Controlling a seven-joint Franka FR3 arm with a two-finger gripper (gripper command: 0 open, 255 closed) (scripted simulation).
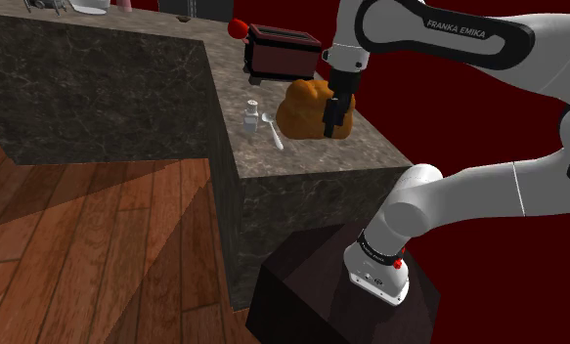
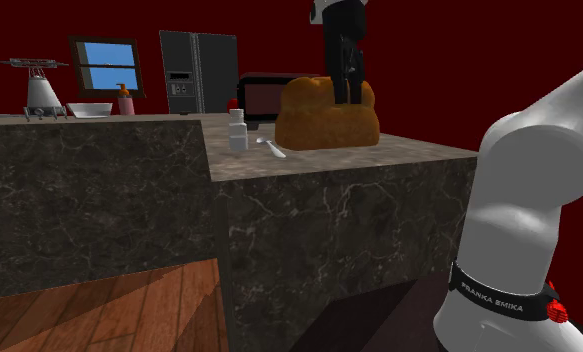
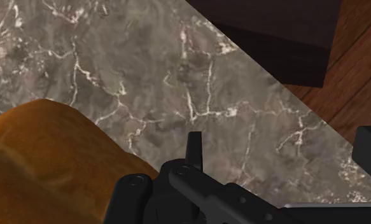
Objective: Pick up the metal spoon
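The pale metal spoon [image 1: 273, 130] [image 2: 272, 148] lies flat on the dark marble counter [image 1: 312, 156], between a small white shaker [image 1: 250, 117] and an orange-brown bread loaf [image 1: 307, 109]. My black gripper [image 1: 336, 117] [image 2: 347, 85] hangs on the loaf's other side from the spoon, above the counter and pointing down. In the wrist view the gripper [image 3: 282, 149] is open; its fingers [image 3: 193, 149] stand far apart over bare marble with nothing between them. The loaf [image 3: 50, 159] sits just beside one finger.
A dark red toaster [image 1: 283, 49] [image 2: 264, 97] stands behind the loaf. The counter's edge drops to a wooden floor [image 1: 97, 254] and my dark stand [image 1: 312, 293]. A longer counter section [image 1: 97, 78] stretches to the shoulder view's left, with a black fridge [image 2: 197, 72] beyond it.
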